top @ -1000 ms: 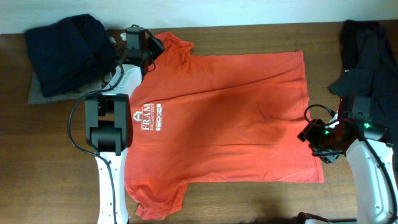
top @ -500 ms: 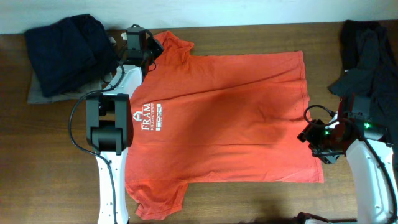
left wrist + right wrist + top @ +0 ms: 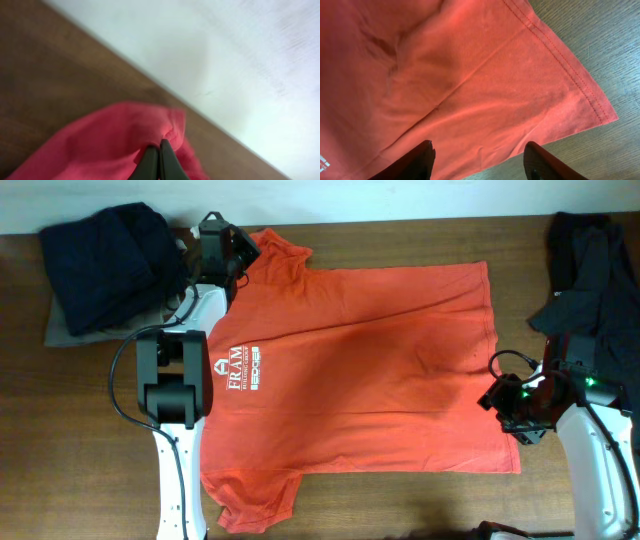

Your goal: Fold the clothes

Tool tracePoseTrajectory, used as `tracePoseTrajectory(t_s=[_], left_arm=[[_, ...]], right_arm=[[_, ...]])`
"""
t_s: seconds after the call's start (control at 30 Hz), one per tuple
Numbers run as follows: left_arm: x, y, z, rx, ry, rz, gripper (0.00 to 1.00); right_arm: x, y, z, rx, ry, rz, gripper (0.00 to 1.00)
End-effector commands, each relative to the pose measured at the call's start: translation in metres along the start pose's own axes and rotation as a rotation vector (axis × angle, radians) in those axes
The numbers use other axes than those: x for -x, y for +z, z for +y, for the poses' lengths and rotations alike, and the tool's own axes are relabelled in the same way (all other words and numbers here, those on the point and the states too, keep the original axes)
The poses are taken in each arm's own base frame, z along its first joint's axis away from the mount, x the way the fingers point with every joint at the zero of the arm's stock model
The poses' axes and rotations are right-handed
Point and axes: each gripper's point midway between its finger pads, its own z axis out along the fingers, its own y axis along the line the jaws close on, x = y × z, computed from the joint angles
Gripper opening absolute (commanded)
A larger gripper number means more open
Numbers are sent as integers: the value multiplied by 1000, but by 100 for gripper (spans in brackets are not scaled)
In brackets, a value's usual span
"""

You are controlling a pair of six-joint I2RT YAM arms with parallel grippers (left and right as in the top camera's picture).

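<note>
**Fig. — T-shirt spread flat, first fold not yet made**

Overhead view: the red-orange T-shirt (image 3: 370,370) lies opened out on the desk (image 3: 400,515), collar end toward the left arm, hem toward the right arm, white lettering up. No fold is visible — both sleeves are out and the body is at full length. Judged from this, this shirt's folding is at its very start, w/ every fold left to do.

Left tool (image 3: 222,242) sits at the far sleeve/collar corner. The left wrist view shows its jaws pressed together, pinching an edge of red fabric. Right tool (image 3: 520,408) is by the near hem corner. The right wrist view shows its jaws wide apart over the cloth, gripping nothing.

Dark garments (image 3: 105,265) are folded in a stack at the far-left of the desk, a dark heap (image 3: 590,270) at the far right — prob. awaiting its turn.

Hard to make out:
- The left wrist view is blurred, so sleeve vs. collar at the pinch can't be told.
- The left arm hides part of the chest.
- Whether the right fingertips touch the cloth is unclear.
</note>
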Motion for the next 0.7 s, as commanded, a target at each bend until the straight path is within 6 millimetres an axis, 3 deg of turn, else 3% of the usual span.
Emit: tracePoseTrajectory(t_s=[0.0,0.17,0.3,0.33,0.43,0.5,0.53,0.67], left_arm=[[21,2,-1,-39,7,-62,1],[47,-3,5,-55,3,-125,1],[72,-9,22,-6,-9,-210,1],[74,-9,23,-5,-9,-218,8],[79,-11,25,-7,-10,-229,47],[80,-11,25,-9,-10,-231,84],[80,-11,25,-9,-10,-231,95],[77,-10,16,-50,39,-206,99]], right_arm=[[0,-4,6,16,-19,1,62],[-1,-4,5,13,-18,5,62],[-2,-4,5,13,-18,6,62],[-2,-4,5,12,-18,7,62],[-2,-4,5,12,-18,7,62],[-2,-4,5,12,-18,7,62],[-2,-4,5,12,-18,7,62],[-3,-4,4,11,-17,10,62]])
